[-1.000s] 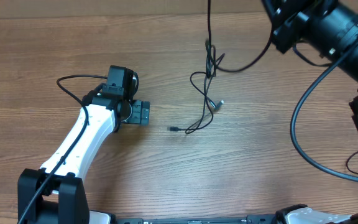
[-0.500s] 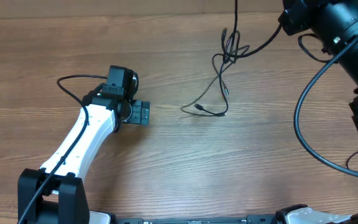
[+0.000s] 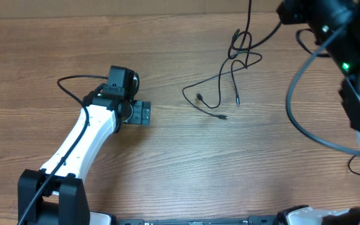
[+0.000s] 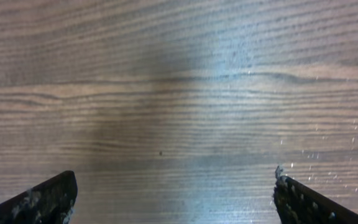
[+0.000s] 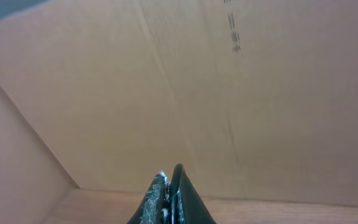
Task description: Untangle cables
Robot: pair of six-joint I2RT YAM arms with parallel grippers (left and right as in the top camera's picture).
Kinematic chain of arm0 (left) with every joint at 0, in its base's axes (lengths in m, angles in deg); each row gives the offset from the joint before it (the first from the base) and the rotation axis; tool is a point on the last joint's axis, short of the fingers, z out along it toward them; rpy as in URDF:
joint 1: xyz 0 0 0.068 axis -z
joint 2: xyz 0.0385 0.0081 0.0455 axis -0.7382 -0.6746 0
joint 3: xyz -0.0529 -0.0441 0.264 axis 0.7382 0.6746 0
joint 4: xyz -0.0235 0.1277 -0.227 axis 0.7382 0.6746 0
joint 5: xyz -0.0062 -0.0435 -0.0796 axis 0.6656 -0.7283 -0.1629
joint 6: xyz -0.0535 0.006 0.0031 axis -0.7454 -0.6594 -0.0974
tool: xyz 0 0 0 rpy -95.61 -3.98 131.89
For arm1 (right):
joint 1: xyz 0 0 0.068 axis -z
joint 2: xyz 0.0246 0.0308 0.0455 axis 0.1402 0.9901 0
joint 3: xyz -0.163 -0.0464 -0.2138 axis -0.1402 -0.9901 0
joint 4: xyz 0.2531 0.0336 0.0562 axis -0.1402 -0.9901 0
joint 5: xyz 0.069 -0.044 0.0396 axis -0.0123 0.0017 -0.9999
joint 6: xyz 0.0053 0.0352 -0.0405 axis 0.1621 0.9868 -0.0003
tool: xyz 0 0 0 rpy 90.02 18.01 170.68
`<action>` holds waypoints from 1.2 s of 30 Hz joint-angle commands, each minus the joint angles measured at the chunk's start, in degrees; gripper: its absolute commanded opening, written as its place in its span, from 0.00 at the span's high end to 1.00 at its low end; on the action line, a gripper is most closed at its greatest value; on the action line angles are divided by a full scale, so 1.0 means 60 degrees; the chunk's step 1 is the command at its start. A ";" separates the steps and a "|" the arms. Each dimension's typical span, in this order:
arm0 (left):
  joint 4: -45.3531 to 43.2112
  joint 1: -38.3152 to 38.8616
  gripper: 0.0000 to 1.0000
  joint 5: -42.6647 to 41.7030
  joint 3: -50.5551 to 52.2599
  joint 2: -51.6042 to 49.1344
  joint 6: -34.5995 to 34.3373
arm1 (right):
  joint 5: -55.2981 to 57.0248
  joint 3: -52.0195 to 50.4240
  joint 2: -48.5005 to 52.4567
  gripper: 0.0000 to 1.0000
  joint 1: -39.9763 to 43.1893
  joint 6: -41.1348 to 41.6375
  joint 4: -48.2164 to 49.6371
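Wood grain is running in long brown bands across the whole desk (image 3: 186,181). A tan board (image 5: 104,93) is filling the right wrist view beyond it.

The cables (image 3: 239,45) are sitting toward the far edge, right of the middle. They are bunching into a small knot there, and one thin strand is climbing from it out past the top of the overhead picture. Loose tails are trailing from the knot toward the middle of the desk, their small plug ends lying apart from one another on the wood. Whether the knot itself is touching the surface I cannot tell.

The white left arm (image 3: 83,140) is reaching in from the near-left corner. The left gripper (image 3: 144,114) is resting left of the middle with its jaws standing wide apart. In the left wrist view its two fingertips (image 4: 48,199) are showing at the bottom corners, with bare grain between them.

The black right arm (image 3: 330,25) is crowding the far-right corner, and its thick wire (image 3: 292,112) is looping down along the right edge. The right gripper (image 5: 169,177) is pressing its jaws tightly together and pointing at the tan board. No cord is showing between them, so whether it is pinching a strand cannot be told.

A broad stretch of open wood is lying between the left gripper and the nearest cable tail. Another band is running along the near edge between the two arms.
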 commanded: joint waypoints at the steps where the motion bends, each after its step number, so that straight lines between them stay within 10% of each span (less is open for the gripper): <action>1: -0.0619 0.0011 0.00 -0.0484 0.0044 0.0040 -0.0321 | 0.0233 0.0204 0.0149 0.96 0.0018 0.0044 0.0055; 13: -0.2291 0.0608 0.00 -0.7176 0.0044 0.0040 -0.1257 | 0.0255 0.0204 0.0146 0.96 0.0018 0.0047 0.0200; 17: -0.3639 0.1497 0.00 -0.8506 0.0044 0.0040 0.0659 | -0.0619 0.0204 0.0138 0.96 0.0018 0.0047 0.0076; 30: -0.8466 0.2612 0.00 -0.8236 0.0040 0.0040 0.2014 | -0.1621 0.0204 0.0087 0.96 0.0018 0.0040 -0.0878; 36: -0.8357 0.3020 0.00 -0.6608 0.0044 0.0040 0.1880 | -0.2652 0.0204 -0.0149 0.96 0.0018 0.0051 -0.0645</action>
